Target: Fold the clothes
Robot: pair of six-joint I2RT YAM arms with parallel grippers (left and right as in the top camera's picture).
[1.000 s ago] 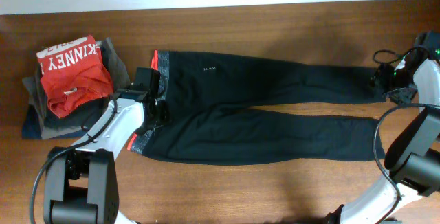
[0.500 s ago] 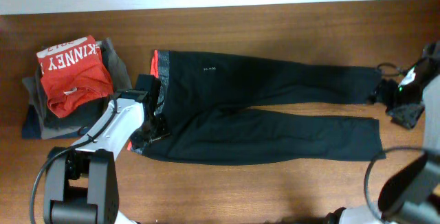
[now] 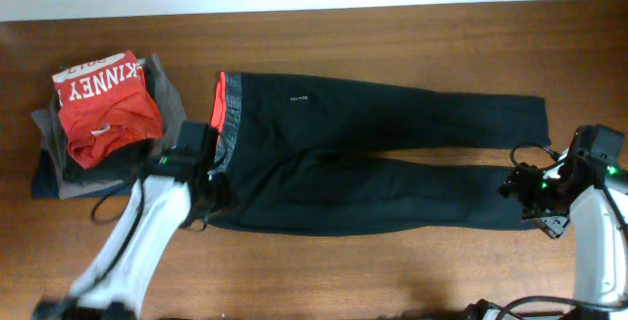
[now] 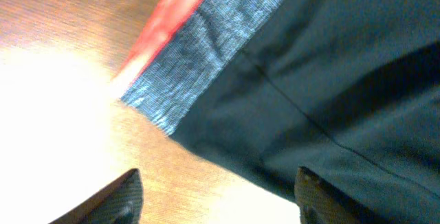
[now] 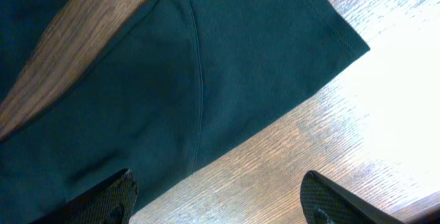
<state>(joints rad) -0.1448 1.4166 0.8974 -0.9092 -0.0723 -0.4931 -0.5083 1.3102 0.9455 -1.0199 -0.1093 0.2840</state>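
White "KINNEY" lettering [image 3: 99,82] on folded red cotton T-shirt [image 3: 110,112]; small white logo [image 3: 298,97] on long black pants [image 3: 285,145], unreadable.

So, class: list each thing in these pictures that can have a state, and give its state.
pants: unfolded, laid flat, legs apart
pile: folded, stacked
T-shirt: folded, on top of the pile
left gripper: jaws open, over the waistband corner, holding nothing
right gripper: jaws open, over a leg hem, holding nothing
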